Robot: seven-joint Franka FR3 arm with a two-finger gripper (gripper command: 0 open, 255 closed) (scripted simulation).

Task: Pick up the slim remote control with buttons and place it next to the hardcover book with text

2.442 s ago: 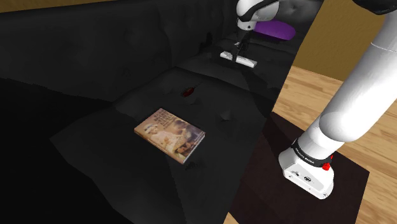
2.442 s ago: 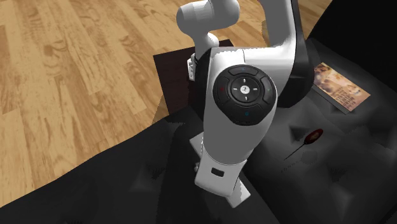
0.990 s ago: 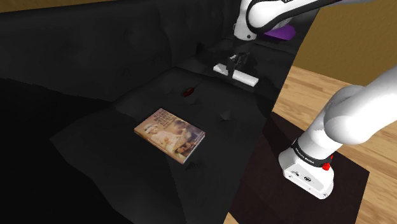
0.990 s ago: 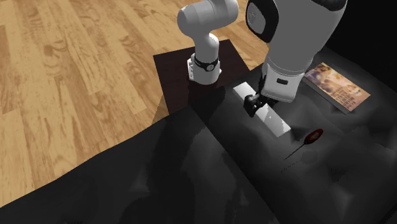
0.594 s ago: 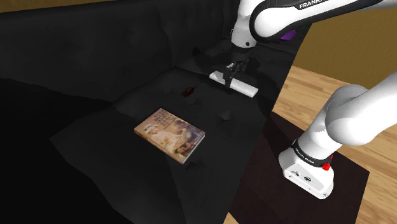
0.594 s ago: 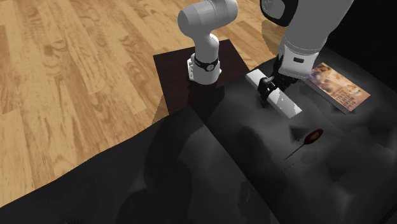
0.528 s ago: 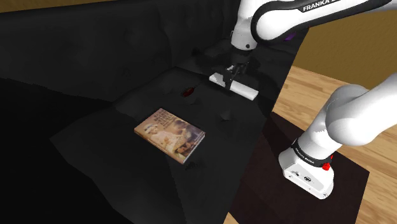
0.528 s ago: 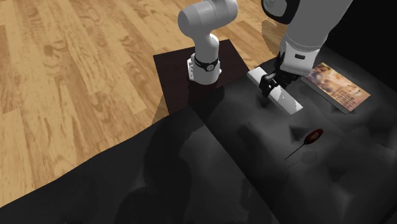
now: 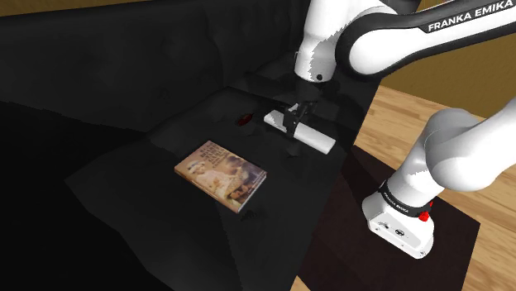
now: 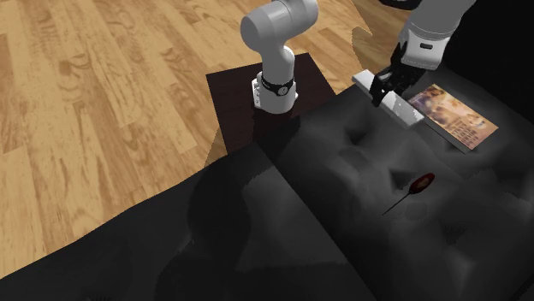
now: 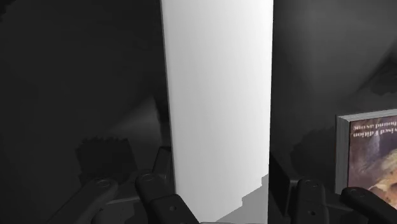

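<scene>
While the hand [image 9: 291, 120] clamps it crosswise between both black fingers, the plain white remote [image 9: 303, 133] hangs just above the black sofa [image 9: 124, 165] seat. The hardcover book [image 9: 222, 174] lies flat on the cushion towards the shoulder view's lower left, near the remote but apart from it. A small red object [image 9: 245, 119] rests on the seat nearby.

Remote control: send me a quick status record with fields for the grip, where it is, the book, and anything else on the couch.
remote: plain white slim bar, clasped between the fingers
gripper: shut on the remote
height: remote appears lifted off the dark sofa cushion
book: flat on the cushion, cover up, apart from the remote
placement: not yet done
other: small red object on the cushion beyond the book
</scene>
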